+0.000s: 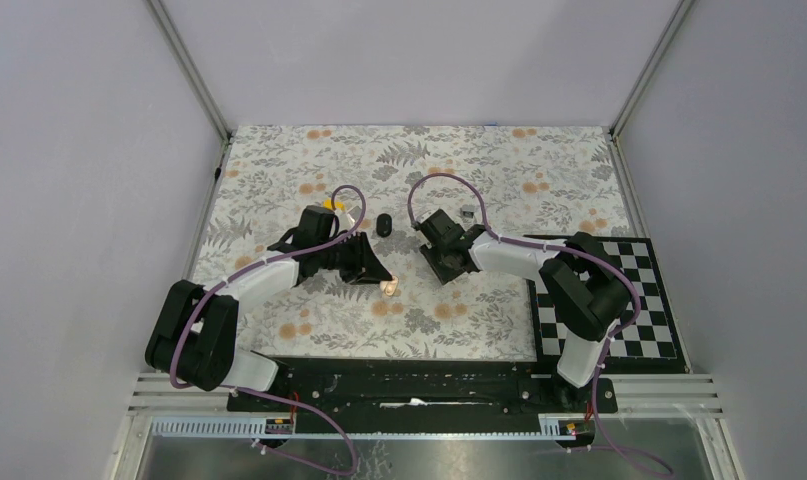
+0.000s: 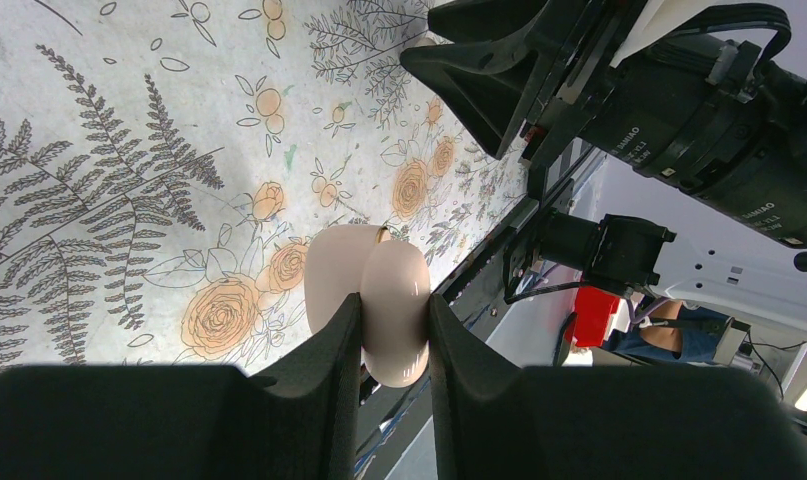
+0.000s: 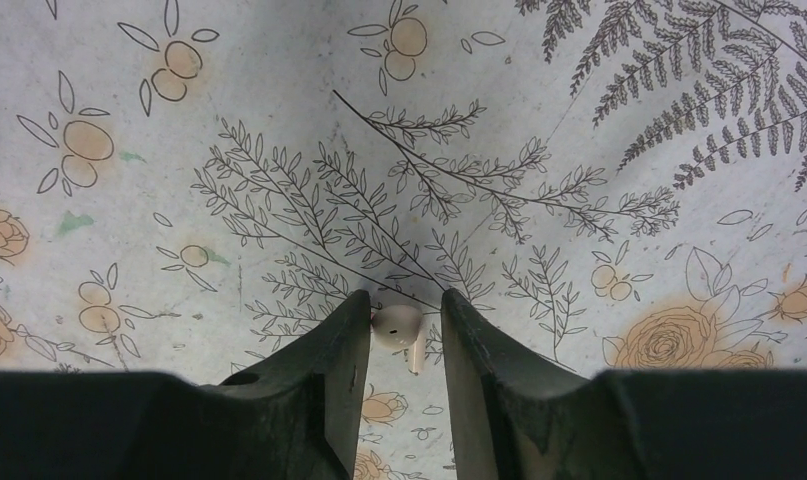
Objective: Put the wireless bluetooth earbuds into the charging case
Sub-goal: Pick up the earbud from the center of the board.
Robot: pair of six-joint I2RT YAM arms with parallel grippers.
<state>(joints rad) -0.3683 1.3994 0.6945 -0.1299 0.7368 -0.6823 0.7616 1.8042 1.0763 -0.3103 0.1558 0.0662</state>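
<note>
Grey walls close in a table spread with a fern-and-rose tablecloth (image 1: 279, 160), and your two arms meet near its middle. Start on the left: your left gripper (image 2: 393, 305) is clamped tight on the charging case (image 2: 399, 270), a glossy peach clamshell. Its two rounded halves are swung apart, and a gold hinge shows between them. The fingers pinch one half edge-on and carry it low over the cloth. That reads as a steadying hold, keeping the case from sliding while the other arm loads it. You can't see the wells from the left wrist view.

A small yellow object (image 1: 329, 205) lies behind that arm, and a small black oval (image 1: 384, 223) sits on the cloth between the two grippers, touched by neither.

Your right gripper (image 3: 405, 297) points down at the cloth with its fingers partly apart. One pale earbud (image 3: 396, 324) lies between them, bulb up and stem trailing toward the camera. It rests against one finger, and a sliver of cloth shows before the other, so it is not pinched, only bracketed. From overhead, the case is near this gripper but apart from it, off to its left and closer to the bases. No second earbud is visible.

At the far right, the checkerboard mat (image 1: 669, 320) lies under the right arm's elbow.
</note>
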